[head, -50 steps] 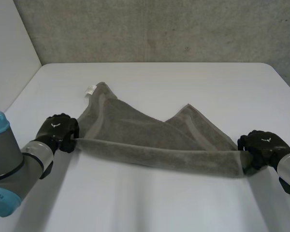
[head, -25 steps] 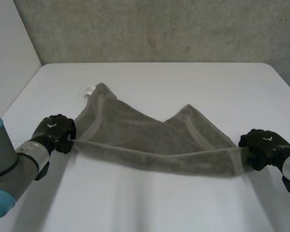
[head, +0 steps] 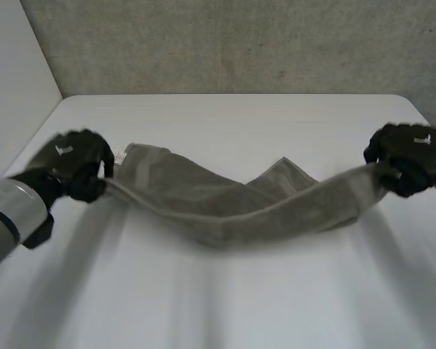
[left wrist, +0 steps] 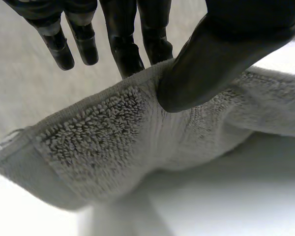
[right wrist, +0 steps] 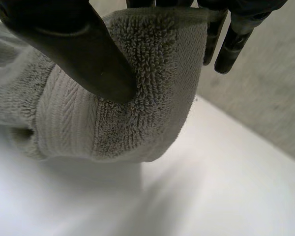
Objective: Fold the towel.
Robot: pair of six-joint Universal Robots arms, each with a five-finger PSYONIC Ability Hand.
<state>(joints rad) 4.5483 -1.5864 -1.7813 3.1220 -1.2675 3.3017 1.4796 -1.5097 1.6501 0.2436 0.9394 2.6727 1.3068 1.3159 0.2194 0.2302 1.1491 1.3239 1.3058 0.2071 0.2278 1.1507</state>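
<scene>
Both hands have lifted and carried farther out over the white surface (head: 225, 305) since a moment ago, taking the towel (head: 232, 207) up with them. The left hand (head: 76, 163) has one end of its edge pinched between thumb and fingers, and the right hand (head: 410, 156) nips the other end the same way. The grey towel sags between them, its middle drooping to the surface, the rest bunched behind.
</scene>
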